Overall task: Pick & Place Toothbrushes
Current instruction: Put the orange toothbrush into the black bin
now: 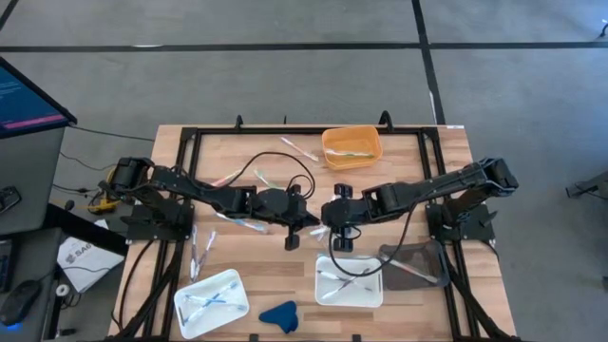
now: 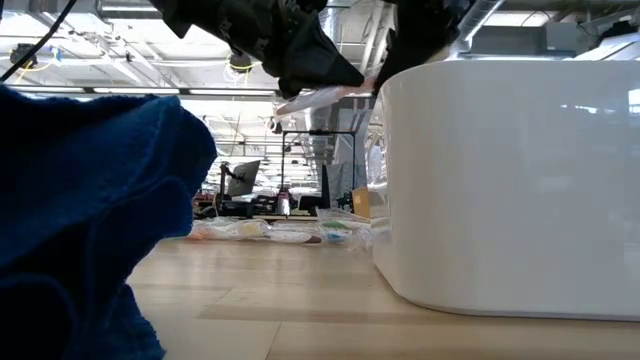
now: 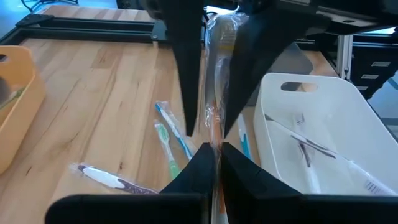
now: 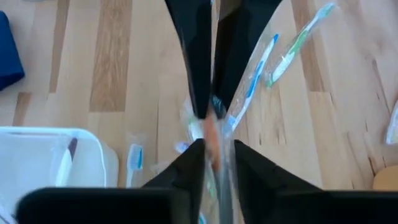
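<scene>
Both grippers meet above the table's middle, left gripper [image 1: 304, 220] and right gripper [image 1: 332, 218], tips facing each other. Between them is a toothbrush [image 3: 217, 93] with orange accents in a clear wrapper, also seen in the right wrist view [image 4: 212, 138] and as a pale strip in the low view [image 2: 320, 97]. My left gripper [image 3: 216, 163] is shut on it. My right gripper [image 4: 219, 155] stands with a narrow gap, one finger on each side of the wrapper. More toothbrushes [image 3: 171, 134] lie flat on the wood below. My left gripper pinches the wrapped toothbrush's end [image 3: 216, 146] between its two fingers, coming level from the table's left. The toothbrush runs on along the fingers toward the other gripper, lifted clear of the table and about level. Whether my right gripper's fingers [image 4: 199, 155] touch the wrapper, I cannot tell.
A white tray [image 1: 349, 280] with toothbrushes sits just near of the grippers, and another white tray [image 1: 211, 302] at the near left. An orange bin [image 1: 351, 147] is at the far side, a grey tray [image 1: 413, 264] at the near right, a blue cloth [image 1: 280, 315] at the near middle and black cables over the grippers.
</scene>
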